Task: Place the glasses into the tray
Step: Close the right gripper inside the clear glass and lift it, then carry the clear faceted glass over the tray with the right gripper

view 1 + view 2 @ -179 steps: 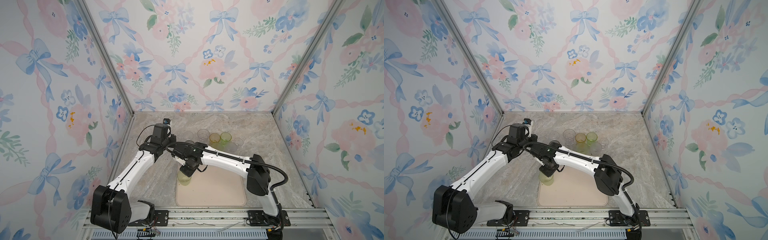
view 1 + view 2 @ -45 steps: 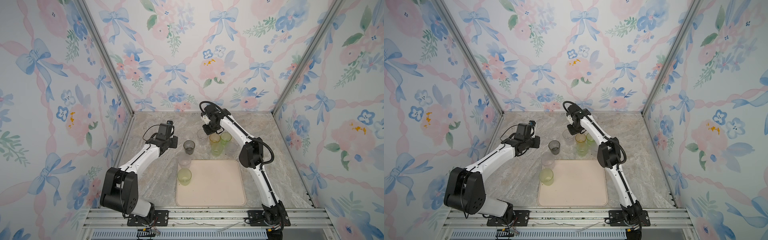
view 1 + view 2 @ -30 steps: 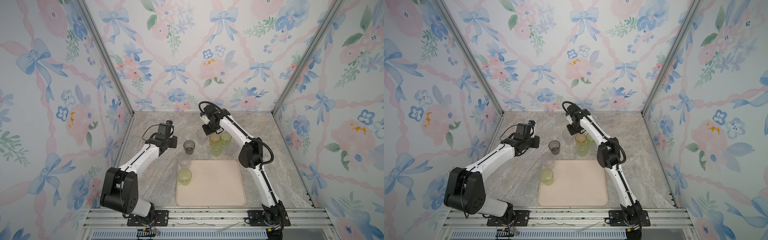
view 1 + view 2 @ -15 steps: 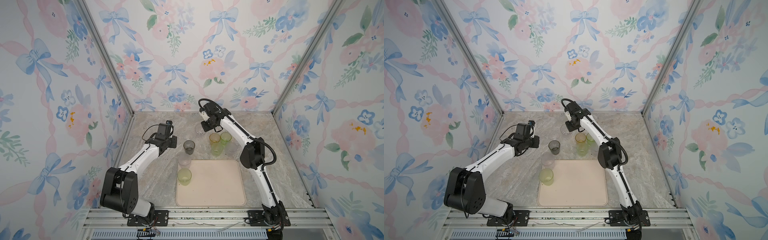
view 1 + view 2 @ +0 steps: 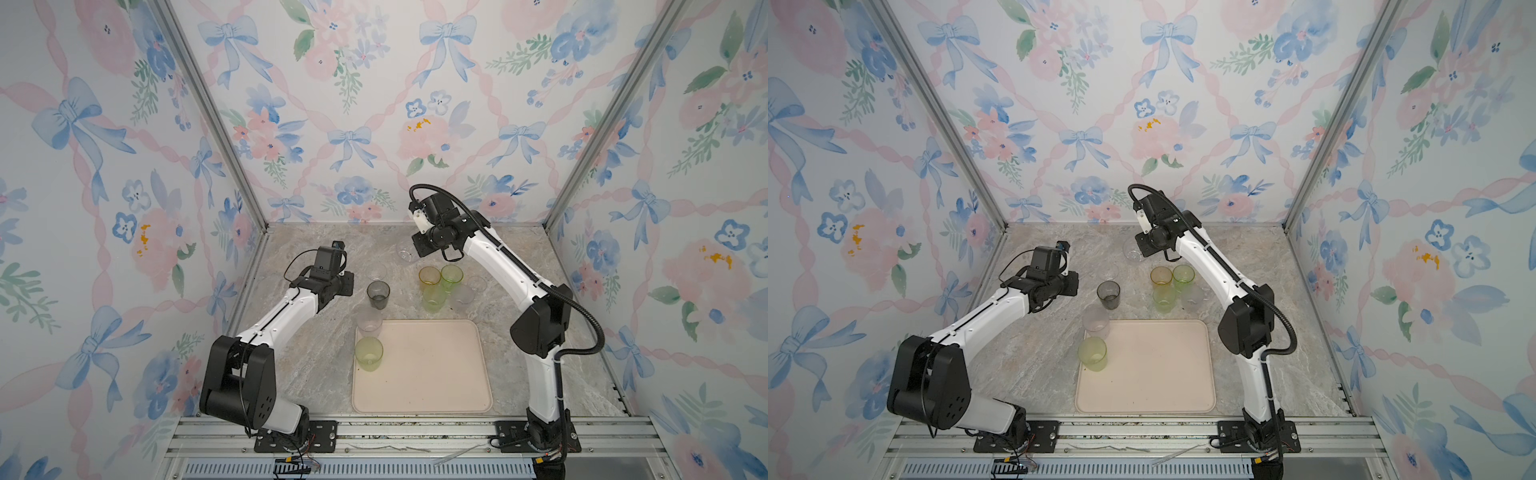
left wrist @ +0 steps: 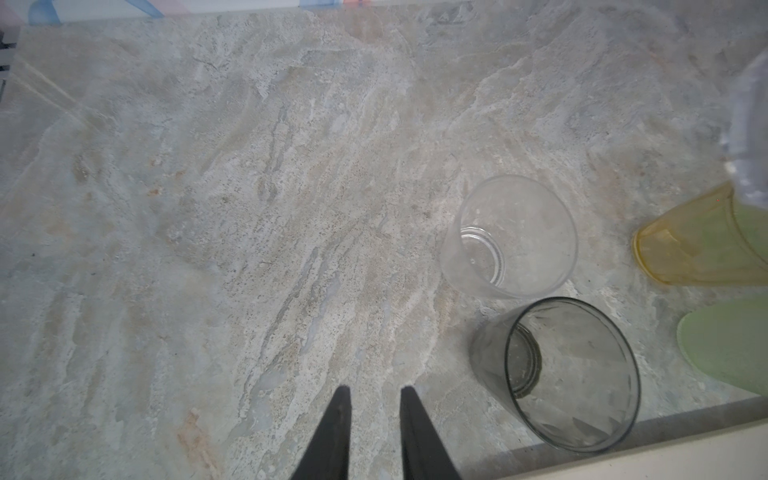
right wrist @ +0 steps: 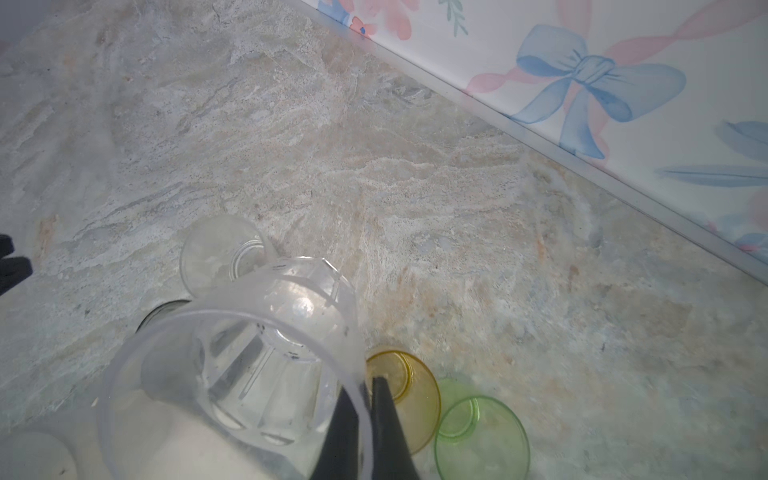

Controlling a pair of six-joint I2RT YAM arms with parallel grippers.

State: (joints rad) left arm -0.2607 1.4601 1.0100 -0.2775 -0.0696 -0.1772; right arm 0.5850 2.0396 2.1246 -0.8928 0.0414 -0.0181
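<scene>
Right gripper [image 7: 365, 384] has the rim of a clear faceted glass [image 7: 249, 353] pinched, held above the marble tabletop [image 6: 249, 208]. Left gripper [image 6: 372, 392] is barely parted and empty, near the smoky grey glass [image 6: 573, 374].

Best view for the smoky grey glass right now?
Left wrist: the grey glass stands close up, upright, rim, wall and base all clear. In both top views the grey glass is small. Right wrist gives only a dark sliver of it behind the clear glass.
</scene>
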